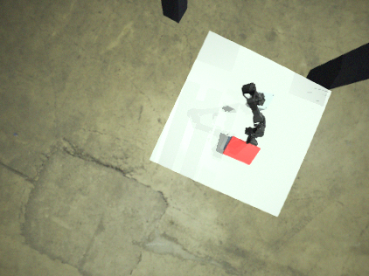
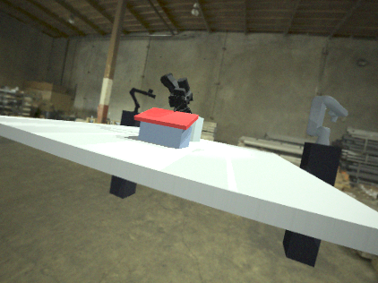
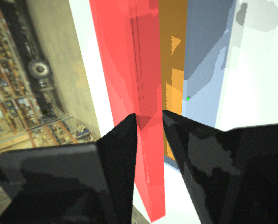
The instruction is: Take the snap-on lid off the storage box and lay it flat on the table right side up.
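The red lid (image 1: 241,150) (image 2: 167,117) (image 3: 113,60) is over the blue-grey storage box (image 2: 163,133) (image 3: 205,95). It is tilted, its gripped side raised off the box, and an orange strip (image 3: 173,90) shows in the gap between lid and box wall in the wrist view. My gripper (image 3: 148,117) (image 1: 252,142) is shut on the lid's rim, with one black fingertip on each side of it. In the exterior view the fingertips are hidden behind the lid. The far side of the lid looks close to the box top; whether it touches is unclear.
The box stands on the white table (image 1: 271,186) (image 2: 215,173). A pale block (image 2: 197,130) shows behind the box in the exterior view, near my arm's base. Beyond the table, a black arm (image 2: 133,98) and a grey arm (image 2: 315,120) stand on dark pedestals.
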`<control>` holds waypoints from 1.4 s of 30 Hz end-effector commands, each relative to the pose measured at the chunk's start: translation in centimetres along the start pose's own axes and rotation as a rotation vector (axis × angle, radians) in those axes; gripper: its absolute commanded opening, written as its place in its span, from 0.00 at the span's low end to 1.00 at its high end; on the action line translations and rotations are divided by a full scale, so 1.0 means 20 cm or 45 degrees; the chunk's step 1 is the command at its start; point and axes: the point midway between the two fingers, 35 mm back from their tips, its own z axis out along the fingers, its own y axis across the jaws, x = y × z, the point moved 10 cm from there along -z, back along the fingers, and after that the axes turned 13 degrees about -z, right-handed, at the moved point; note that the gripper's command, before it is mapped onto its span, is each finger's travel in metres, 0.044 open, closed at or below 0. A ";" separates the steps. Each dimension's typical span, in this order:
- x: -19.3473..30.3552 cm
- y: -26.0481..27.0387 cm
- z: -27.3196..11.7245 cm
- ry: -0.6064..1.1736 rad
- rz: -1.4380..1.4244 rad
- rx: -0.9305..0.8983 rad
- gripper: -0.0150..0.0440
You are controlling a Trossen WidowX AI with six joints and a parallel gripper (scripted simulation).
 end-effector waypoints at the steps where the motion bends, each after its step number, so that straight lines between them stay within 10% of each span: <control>1: -0.02 0.05 -0.03 -0.006 0.019 -0.023 0.25; 42: -0.06 0.25 -0.20 -0.003 0.021 -0.023 0.25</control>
